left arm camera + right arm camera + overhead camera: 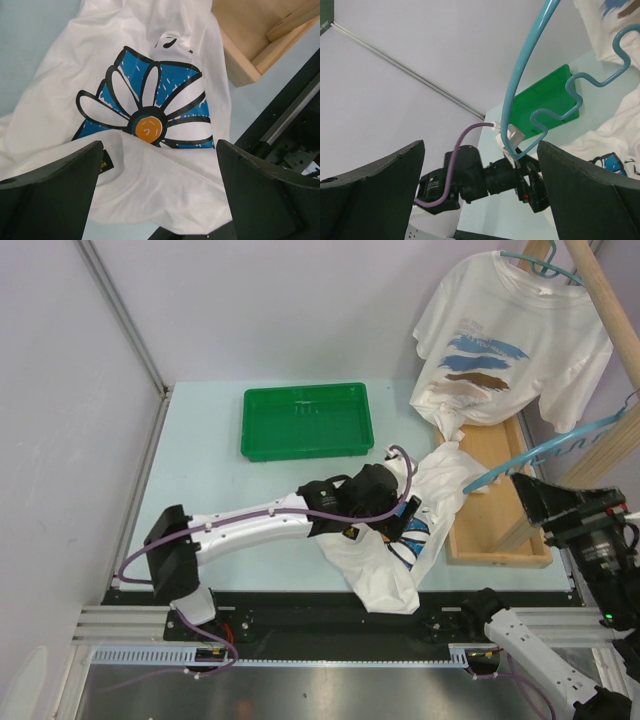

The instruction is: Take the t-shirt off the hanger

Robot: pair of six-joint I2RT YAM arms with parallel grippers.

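1. T-shirt (385, 575): white w/ a blue daisy print and orange centre. It lies crumpled on the bench (210, 470), front-right of centre, off the hanger. Its upper part reaches the left wall of the wooden box (492, 520).
2. L arm (250, 525) stretches across the bench from the near-left corner. Its wrist sits over the middle of the shirt.
3. L jaws: spread wide, pinching nothing. L wrist cam shows both fingers (55, 195) far apart, w/ the shirt (165, 60) and its daisy below and btwn them. Can't tell if the tips touch the cloth. A corner of the box (250, 30) shows at upper right.
4. Hanger (535, 455): light-blue wire, tilted. It runs from just by the shirt's right edge up toward the right side of the view, passing in front of the R arm (590, 530).
5. R jaws: spread wide. In the R wrist cam the hanger (506, 100) rises thru the gap btwn the fingers (585, 190), touching neither as far as seen. It hangs by its hook from the wooden rack.
6. Same cam: shirt (620, 132) at lower right, L arm's wrist beyond the hanger's lower end.
7. Green tray (305, 420): back centre of the bench, well apart from the shirt.
8. 2nd white t-shirt (510, 340), w/ a blue-brown brush-stroke print, hangs on a teal hanger (545, 265) from the wooden rack (600, 300) at back right, above the box.
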